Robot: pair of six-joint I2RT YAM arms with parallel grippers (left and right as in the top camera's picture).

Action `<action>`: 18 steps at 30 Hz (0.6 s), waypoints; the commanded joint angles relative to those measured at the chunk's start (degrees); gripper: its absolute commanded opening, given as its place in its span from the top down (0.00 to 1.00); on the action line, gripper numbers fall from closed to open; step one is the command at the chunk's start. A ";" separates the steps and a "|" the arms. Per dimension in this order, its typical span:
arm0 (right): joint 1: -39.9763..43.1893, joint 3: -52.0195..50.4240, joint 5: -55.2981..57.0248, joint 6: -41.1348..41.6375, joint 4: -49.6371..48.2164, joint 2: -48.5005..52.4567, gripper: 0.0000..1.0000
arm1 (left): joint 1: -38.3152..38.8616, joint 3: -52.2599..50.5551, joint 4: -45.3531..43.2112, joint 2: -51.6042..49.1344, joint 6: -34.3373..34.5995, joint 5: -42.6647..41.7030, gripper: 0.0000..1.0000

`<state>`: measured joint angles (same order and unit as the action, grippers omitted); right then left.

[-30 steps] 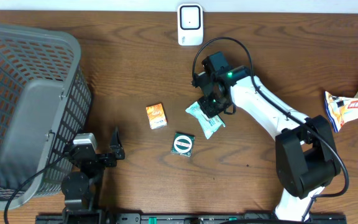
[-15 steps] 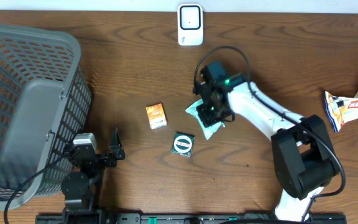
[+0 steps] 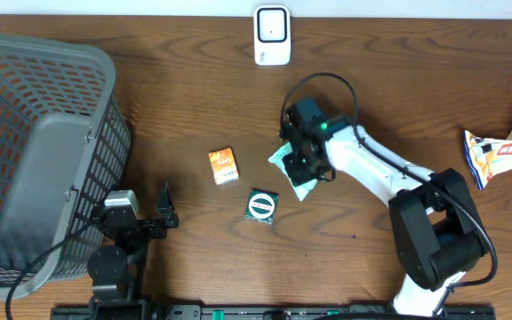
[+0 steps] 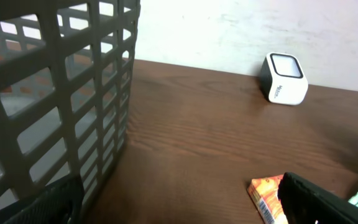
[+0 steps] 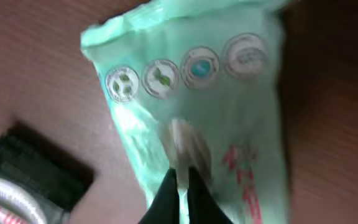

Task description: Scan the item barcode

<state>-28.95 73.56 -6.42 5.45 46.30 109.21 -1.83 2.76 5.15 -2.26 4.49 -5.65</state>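
Wood-grain table point(image 3: 194, 98), grey plastic basket point(image 3: 109, 142), glossy, probably plastic green pouch point(image 5: 229, 112)

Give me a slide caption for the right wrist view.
Right fingers pinched shut over a mint-green packet, wooden table beneath.

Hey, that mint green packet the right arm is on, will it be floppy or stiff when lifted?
Probably floppy: the green packet looks like thin film, so it may droop. Likely light, since it lies flat. The glossy wrap could slip.
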 commanded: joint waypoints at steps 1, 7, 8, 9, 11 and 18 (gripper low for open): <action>-0.04 8.24 2.43 0.50 3.54 -2.16 0.99 | -0.09 -1.20 1.27 0.04 0.50 -0.26 0.02; -1.60 8.85 2.45 0.50 5.84 -2.78 0.98 | -0.09 -1.20 1.27 0.04 0.50 -0.28 0.02; -1.95 7.69 2.47 0.50 5.55 -2.71 0.98 | -0.09 -1.20 1.27 0.04 0.48 -0.28 0.02; -2.32 6.19 2.49 0.50 4.94 -2.69 0.98 | -0.09 -1.20 1.27 0.04 0.50 -0.26 0.02; -2.99 2.43 3.06 0.87 2.97 -2.69 0.98 | -0.09 -1.20 1.27 0.04 0.48 -0.28 0.02; -4.04 -9.27 17.66 9.94 -6.19 -2.69 0.93 | -0.09 -1.20 1.27 0.04 0.50 -0.26 0.02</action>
<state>-32.86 67.31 1.43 9.82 42.24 106.45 -1.83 2.76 5.13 -2.26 4.49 -5.61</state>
